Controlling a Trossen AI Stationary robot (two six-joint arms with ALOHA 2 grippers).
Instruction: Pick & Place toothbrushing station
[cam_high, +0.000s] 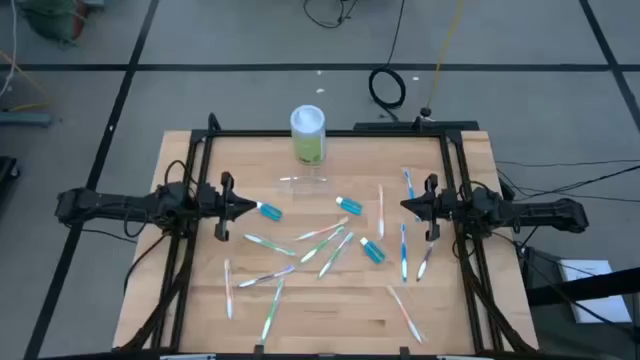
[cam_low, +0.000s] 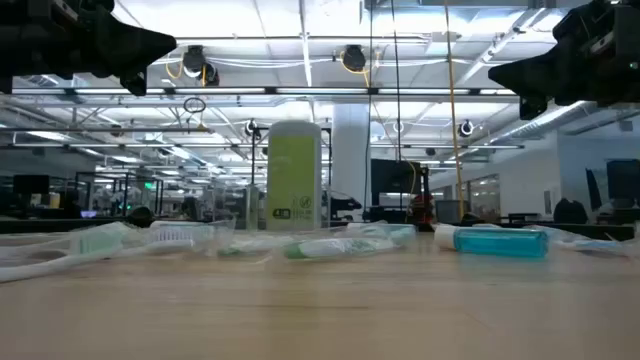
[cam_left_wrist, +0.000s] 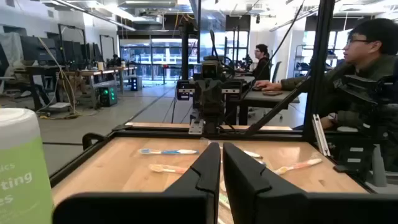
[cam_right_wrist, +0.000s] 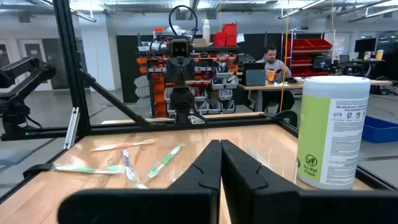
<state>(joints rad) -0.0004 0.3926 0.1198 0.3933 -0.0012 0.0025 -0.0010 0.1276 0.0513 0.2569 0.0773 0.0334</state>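
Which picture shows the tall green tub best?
The right wrist view: the green canister stands close, label readable. The high view shows mostly its white lid, the low view its front, the left wrist view only an edge.

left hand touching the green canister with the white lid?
Apart. The high view shows the left hand at the table's left side, with bare wood between it and the green cylinder canister with a white lid standing at the far edge.

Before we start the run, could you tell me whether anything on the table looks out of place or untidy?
Yes: the toothbrushes lie loose at all angles across the table instead of standing in the clear holder, which sits by the green canister. Small blue tubes are scattered among them. Both arms wait at the sides.
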